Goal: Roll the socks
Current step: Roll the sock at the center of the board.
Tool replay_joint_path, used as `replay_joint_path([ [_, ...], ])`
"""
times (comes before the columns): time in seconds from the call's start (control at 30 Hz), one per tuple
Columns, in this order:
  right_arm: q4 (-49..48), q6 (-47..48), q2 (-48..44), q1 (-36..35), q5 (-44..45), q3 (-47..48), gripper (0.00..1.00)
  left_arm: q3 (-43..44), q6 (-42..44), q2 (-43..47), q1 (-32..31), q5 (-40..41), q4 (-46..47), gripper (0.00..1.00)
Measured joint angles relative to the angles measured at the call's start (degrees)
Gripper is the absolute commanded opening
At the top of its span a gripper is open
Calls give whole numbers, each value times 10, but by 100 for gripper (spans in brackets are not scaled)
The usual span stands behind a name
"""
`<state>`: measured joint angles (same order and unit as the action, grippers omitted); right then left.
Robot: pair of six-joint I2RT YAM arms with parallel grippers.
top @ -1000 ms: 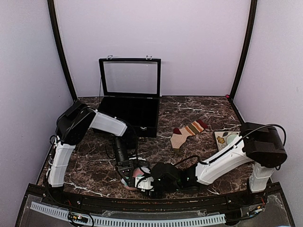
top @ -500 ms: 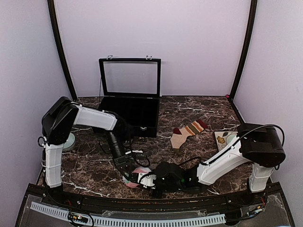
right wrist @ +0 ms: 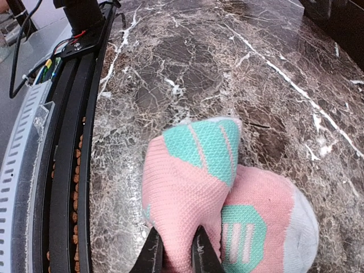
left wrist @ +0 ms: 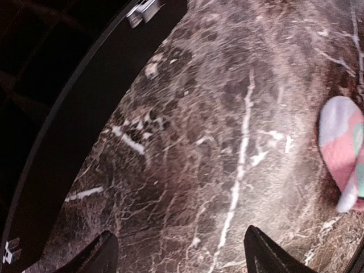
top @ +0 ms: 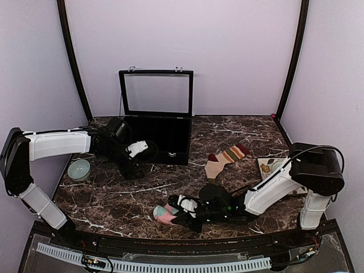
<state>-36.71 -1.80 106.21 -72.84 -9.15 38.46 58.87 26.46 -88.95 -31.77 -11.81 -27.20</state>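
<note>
at six o'clock the right gripper point(right wrist: 176, 250) pinches the pink sock point(right wrist: 187, 182); at nine o'clock the left gripper point(left wrist: 181, 256) gapes empty.

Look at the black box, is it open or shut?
Open. The black box has its lid standing upright at the back, and its dark inside shows.

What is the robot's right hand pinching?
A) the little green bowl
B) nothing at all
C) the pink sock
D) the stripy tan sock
C: in the right wrist view, the right gripper has its jaws closed tight on a fold of the pink sock.
</note>
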Motion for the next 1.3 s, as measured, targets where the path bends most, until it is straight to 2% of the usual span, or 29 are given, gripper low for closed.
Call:
replay_joint_path([
  [0.07,-8,-19,0,14,-19,-7,0,-26,23,29,-7,-33,18,86],
  [0.13,-15,-38,0,28,-38,-12,0,-49,55,59,-26,-69,19,85],
  [0.27,-23,-79,0,59,-78,-19,0,-70,131,85,-108,-119,13,72],
  [0.33,-25,-96,0,75,-98,-21,0,-68,160,66,-148,-132,10,65],
  [0.4,-26,-109,3,86,-117,-21,0,-61,185,35,-178,-138,0,63],
  [0.63,-28,-134,16,103,-159,-11,0,-31,231,-46,-237,-114,3,63],
  [0.97,-26,-152,22,111,-181,-6,0,-27,251,-81,-258,-57,43,60],
  [1.07,-24,-157,23,114,-184,-4,4,-23,254,-96,-258,-47,55,55],
  [1.17,-24,-165,23,114,-185,-4,12,-16,255,-106,-262,-34,64,42],
  [1.23,-23,-169,23,114,-185,-3,20,-12,254,-112,-263,-27,66,26],
  [1.3,-22,-173,23,115,-185,-3,23,-6,254,-118,-264,-22,62,8],
])
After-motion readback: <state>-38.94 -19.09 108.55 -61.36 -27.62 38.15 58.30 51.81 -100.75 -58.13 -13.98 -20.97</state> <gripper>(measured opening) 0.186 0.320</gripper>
